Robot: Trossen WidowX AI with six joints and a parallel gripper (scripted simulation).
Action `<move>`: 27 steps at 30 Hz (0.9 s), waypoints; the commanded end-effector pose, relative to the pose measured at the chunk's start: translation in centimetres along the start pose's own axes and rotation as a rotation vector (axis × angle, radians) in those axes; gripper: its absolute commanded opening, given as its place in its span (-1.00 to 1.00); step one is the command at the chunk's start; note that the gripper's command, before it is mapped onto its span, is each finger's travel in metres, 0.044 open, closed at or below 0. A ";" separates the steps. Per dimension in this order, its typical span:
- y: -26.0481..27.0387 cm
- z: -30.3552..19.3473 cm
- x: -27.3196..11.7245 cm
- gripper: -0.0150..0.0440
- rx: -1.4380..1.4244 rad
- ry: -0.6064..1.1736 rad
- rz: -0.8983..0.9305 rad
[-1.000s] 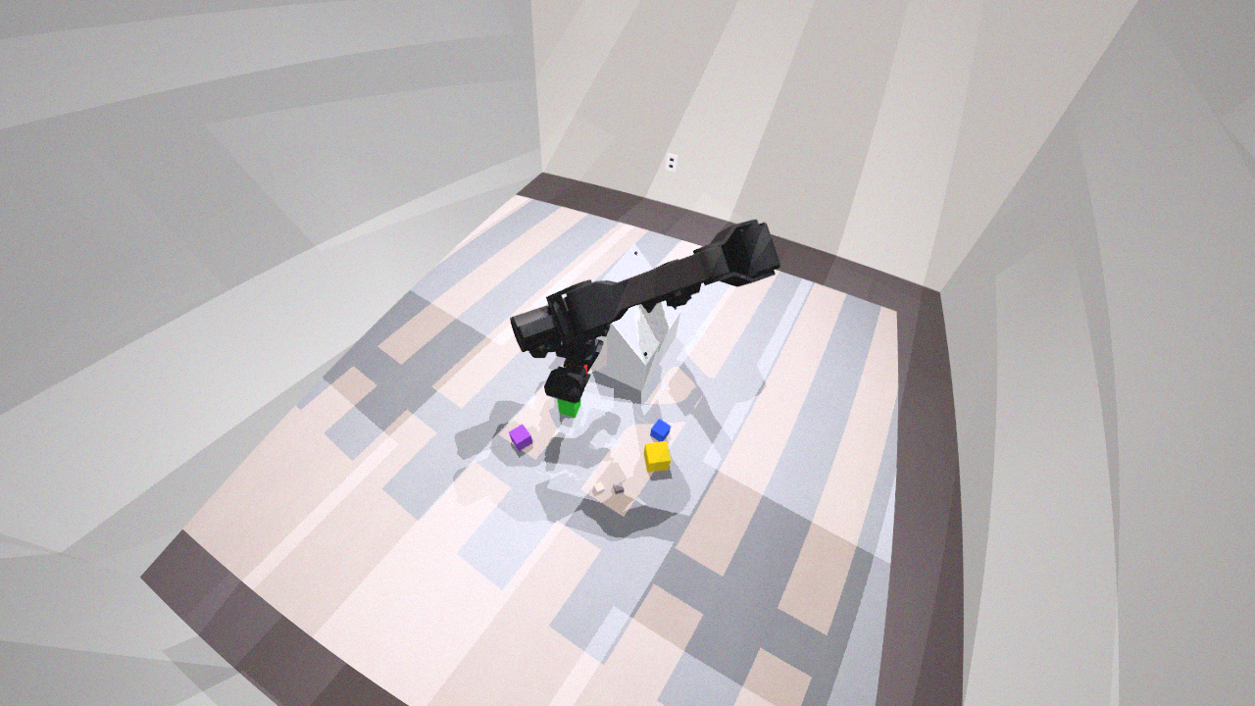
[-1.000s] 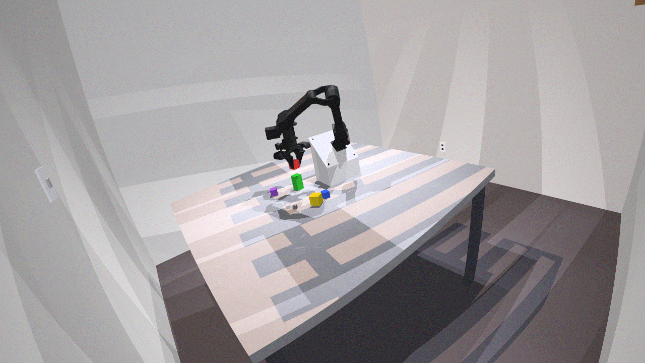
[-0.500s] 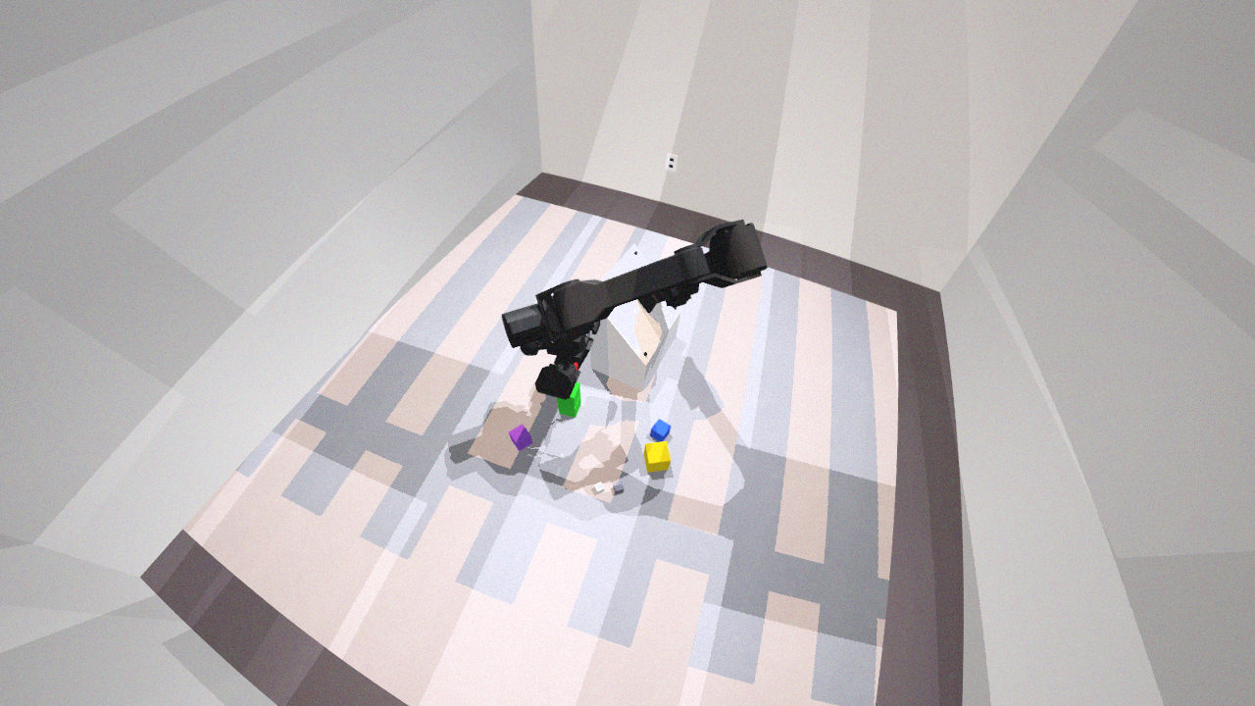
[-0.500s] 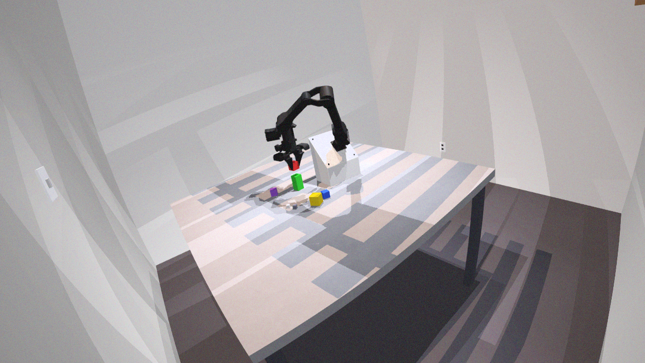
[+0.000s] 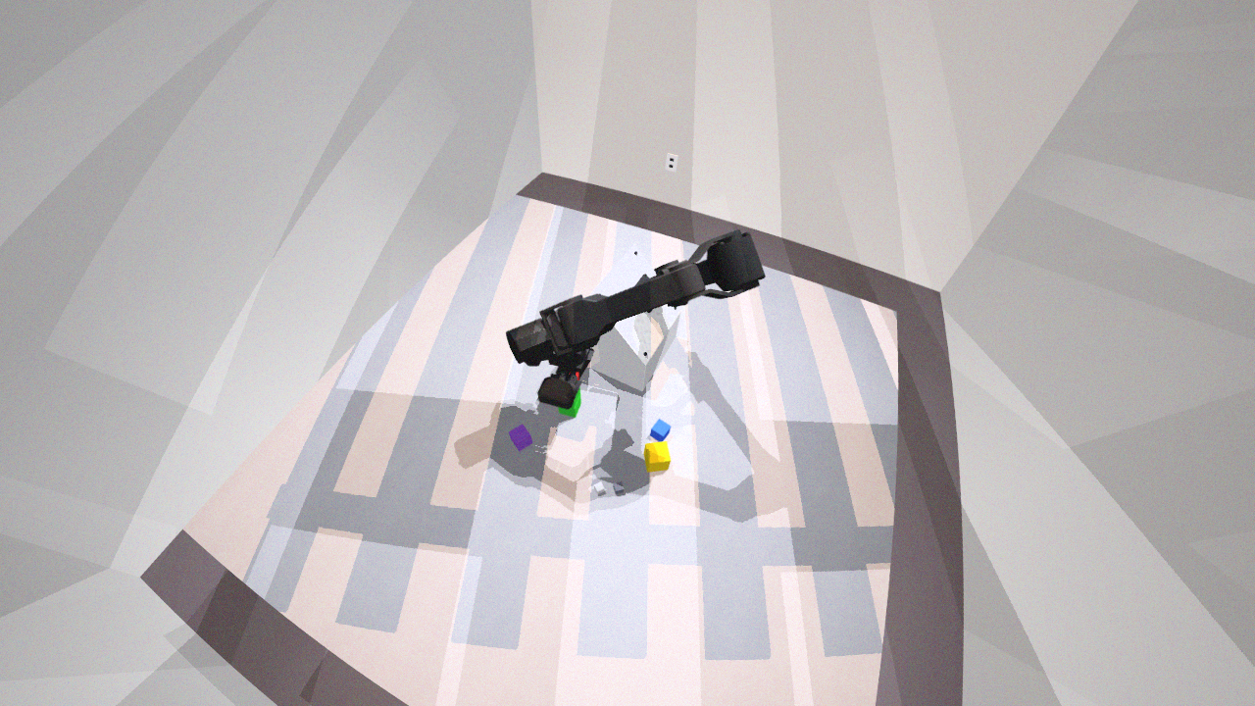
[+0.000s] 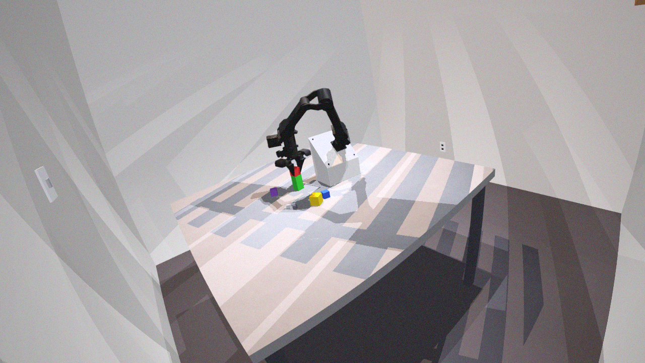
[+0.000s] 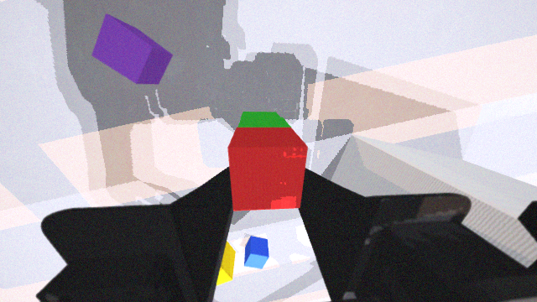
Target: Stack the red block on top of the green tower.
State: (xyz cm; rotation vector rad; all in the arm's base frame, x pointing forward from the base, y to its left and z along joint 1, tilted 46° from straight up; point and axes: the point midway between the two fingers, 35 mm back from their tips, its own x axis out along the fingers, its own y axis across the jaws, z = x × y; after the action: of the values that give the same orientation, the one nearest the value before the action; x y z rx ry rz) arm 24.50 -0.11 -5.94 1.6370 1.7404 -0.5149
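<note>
1. Gripper is clamped on the red block, fingers abt halfway closed w/ the block pinched between them. In the wrist view both black fingers press the block's sides.
2. Red block sits right on top of the green tower. In the side view the red looks to be touching the green w/ no gap I can see, but the gripper has hold of it, so it's not resting on its own.
3. From the wrist cam only a thin green strip shows past the red block's top edge, so they're lined up pretty well.
4. Tower stands upright, toward the back of the table, just left of the white box that the arm's base sits on.
5. Other stuff: purple block is left of the tower, closer to the left edge, apart from it. Yellow block and blue block sit just beside each other, to the tower's right and nearer the front.
6. Two tiny gray bits lie between the purple and yellow ones, further front. Too small to tell what they are.
</note>
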 end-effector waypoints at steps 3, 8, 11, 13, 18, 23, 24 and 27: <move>0.0 0.0 0.1 -0.49 0.005 0.003 0.005; 0.0 0.0 0.1 -0.49 0.005 0.003 0.005; 0.0 0.0 0.2 -0.49 0.005 0.003 0.005; 0.0 0.0 0.2 -0.49 0.005 0.003 0.005; 0.0 0.0 0.2 -0.49 0.005 0.003 0.005; 0.0 0.0 0.1 -0.22 0.002 0.000 0.001; 0.0 0.0 0.1 -0.14 0.002 0.000 0.001; 0.0 0.0 0.1 0.13 0.002 0.000 0.001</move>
State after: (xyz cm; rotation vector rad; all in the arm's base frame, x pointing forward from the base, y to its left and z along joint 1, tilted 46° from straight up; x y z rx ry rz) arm 24.46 -0.03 -6.04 1.6396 1.7407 -0.5170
